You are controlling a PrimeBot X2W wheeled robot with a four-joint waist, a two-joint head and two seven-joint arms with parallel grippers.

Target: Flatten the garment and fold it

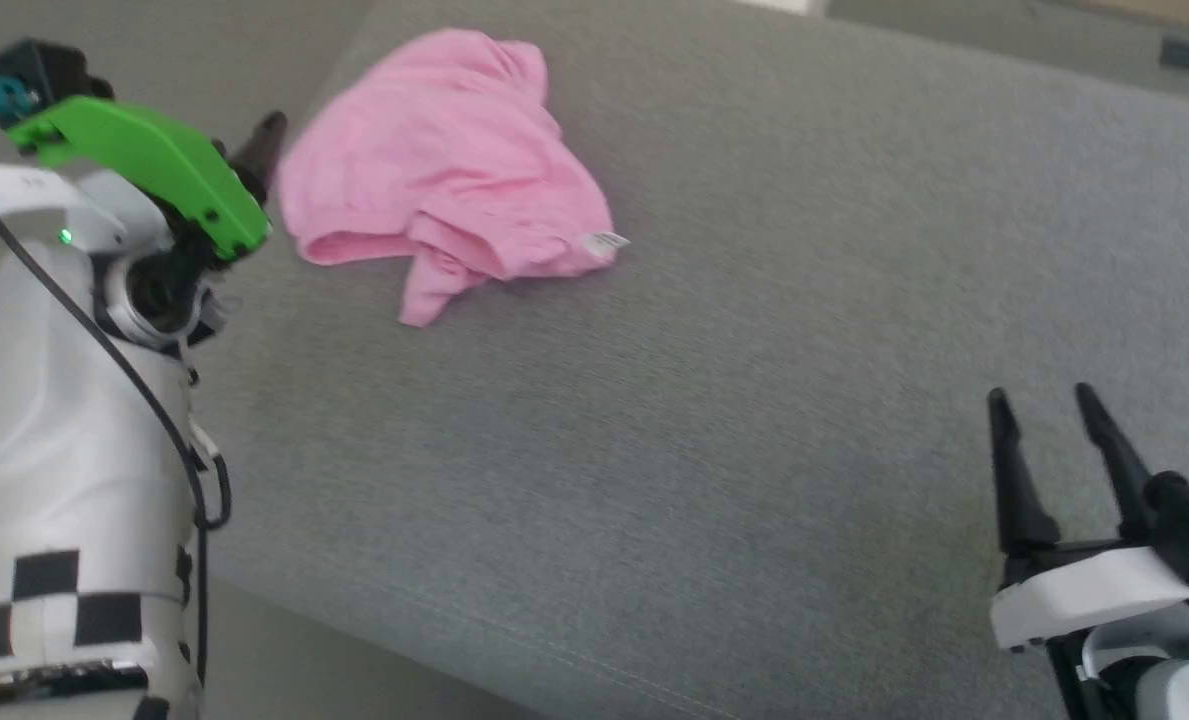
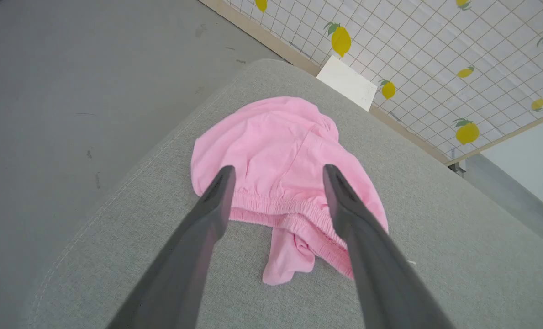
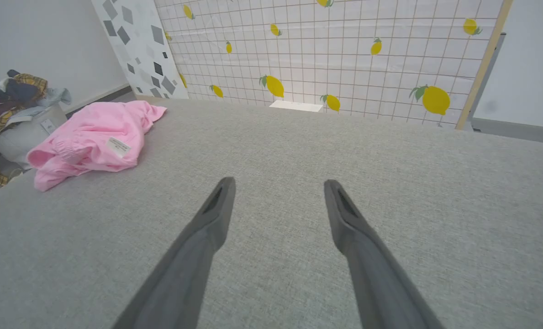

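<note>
Garment (image 1: 444, 160) bunched at cushion's (image 1: 754, 400) 11 o'clock. Left end effector (image 2: 278, 168) wide open, empty, over waistband (image 2: 280, 214), likely lining up a grasp; right end effector (image 1: 1041, 392) open, empty.

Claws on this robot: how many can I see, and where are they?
2. The left gripper, open, is at the pink shorts near the far left corner of the grey cushion; the right gripper, open, hangs over bare cushion at the head view's lower right.

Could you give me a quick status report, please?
Left gripper open, near crumpled light pink cotton shorts. Right gripper open, well away. Nothing blocking.
</note>
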